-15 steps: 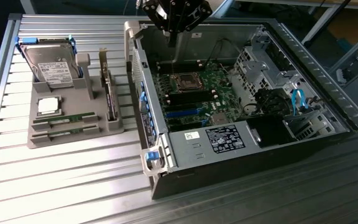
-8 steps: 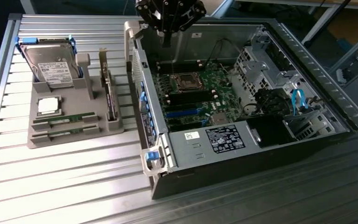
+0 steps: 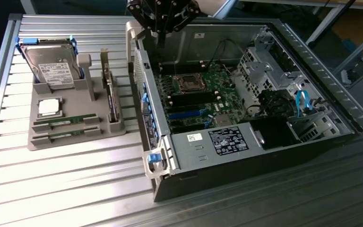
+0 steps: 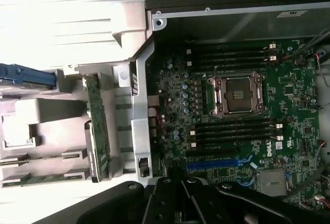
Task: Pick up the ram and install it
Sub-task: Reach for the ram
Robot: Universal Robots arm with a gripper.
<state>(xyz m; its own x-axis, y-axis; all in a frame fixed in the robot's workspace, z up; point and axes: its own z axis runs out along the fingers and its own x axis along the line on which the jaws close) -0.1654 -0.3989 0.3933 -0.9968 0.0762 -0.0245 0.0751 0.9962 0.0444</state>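
Hovering over the back edge of the open computer case (image 3: 332, 109), the gripper (image 3: 161, 34) has its fingers pressed together and carries nothing. The ram (image 3: 64, 122), a thin green stick, stands on its long edge in a grey tray (image 3: 74, 143) just outside the case, on the exterior view's left. A second stick (image 3: 62, 135) like it stands alongside. A hard drive (image 3: 52, 66) and a square processor chip (image 3: 49, 107) share that tray. Inside the case, the motherboard (image 4: 175, 95) shows long dark memory slots (image 4: 232, 130) on both sides of the open processor socket (image 4: 237, 94), and all appear empty. As far as can be judged, the task has barely begun: the ram is not yet grasped, and both the pick-up and the fitting are left.
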